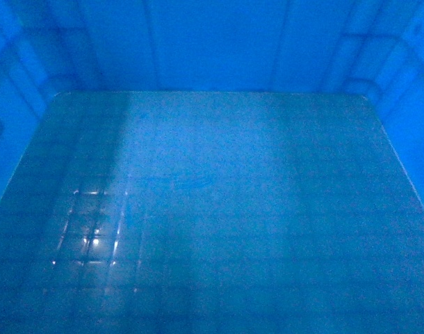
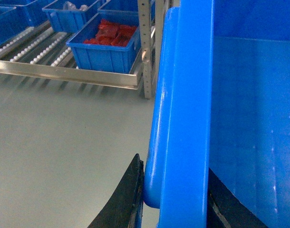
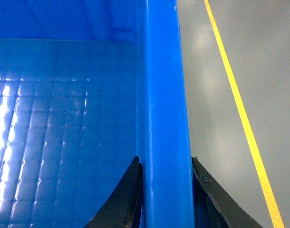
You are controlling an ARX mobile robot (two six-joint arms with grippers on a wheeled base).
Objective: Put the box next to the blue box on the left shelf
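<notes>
The box [image 1: 219,209], a bright blue open-top crate, fills the head view; only its gridded floor and inner walls show there. My left gripper [image 2: 176,190] is shut on the box's left rim [image 2: 188,95], one black finger outside the wall and one inside. My right gripper [image 3: 164,185] is shut on the right rim [image 3: 161,95] in the same way. In the left wrist view, a blue box [image 2: 104,54] holding red items sits on the left shelf [image 2: 64,73], at the front right end of its roller deck, ahead and left of the carried box.
More blue bins [image 2: 69,16] stand further back on the shelf rollers. A perforated metal upright [image 2: 146,47] rises at the shelf's right end, close to the carried box's rim. Grey floor [image 2: 64,142] lies before the shelf. A yellow floor line [image 3: 240,109] runs on the right side.
</notes>
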